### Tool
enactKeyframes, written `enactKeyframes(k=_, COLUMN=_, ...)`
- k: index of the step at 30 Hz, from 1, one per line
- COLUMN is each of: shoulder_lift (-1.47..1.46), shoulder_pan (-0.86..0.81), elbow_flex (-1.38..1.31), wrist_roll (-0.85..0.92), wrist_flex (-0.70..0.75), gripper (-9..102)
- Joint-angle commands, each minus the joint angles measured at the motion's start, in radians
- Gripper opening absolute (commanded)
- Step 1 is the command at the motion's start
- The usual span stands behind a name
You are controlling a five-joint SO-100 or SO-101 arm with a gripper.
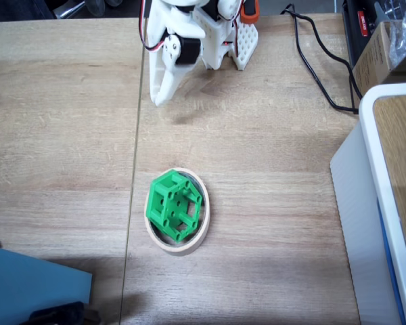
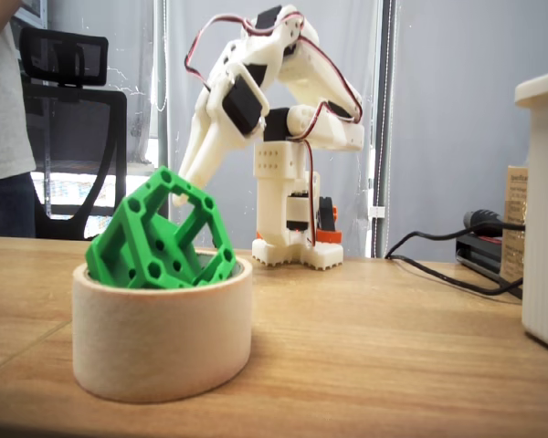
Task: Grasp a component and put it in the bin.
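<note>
While tilted, component (image 1: 176, 206) overhangs bin (image 1: 201, 233) rim.

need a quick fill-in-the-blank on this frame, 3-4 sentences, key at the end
1. The green component sits tilted inside the ____ of tape.
2. The tape ring rests on a ____ table.
3. The gripper holds ____.
4. In the top-down fixed view, the black cable lies to the ____ of the arm's base.

Missing words: ring; wooden; nothing; right

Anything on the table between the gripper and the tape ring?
Nothing. In the top-down fixed view, only bare wood table lies between the gripper and the tape ring holding the green component.
</note>
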State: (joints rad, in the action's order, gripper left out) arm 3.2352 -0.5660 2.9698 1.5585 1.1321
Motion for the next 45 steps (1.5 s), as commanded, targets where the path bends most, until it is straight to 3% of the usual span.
enactKeyframes(k=1, shoulder_lift=0.026, shoulder_pan=-0.014, elbow_flex=0.023, wrist_roll=0.003, wrist_flex=-0.002, gripper=0)
enactKeyframes(k=19, shoulder_lift=0.1, shoulder_pan=-0.014, elbow_flex=0.196, wrist_roll=0.003, wrist_flex=0.011, gripper=0)
enactKeyframes(k=33, shoulder_lift=0.101, shoulder_pan=-0.006, elbow_flex=0.195, wrist_roll=0.005, wrist_flex=0.29, gripper=0)
enactKeyframes(k=45, shoulder_lift=0.101, shoulder_pan=0.0, elbow_flex=0.196, wrist_roll=-0.005, wrist_flex=0.31, gripper=0)
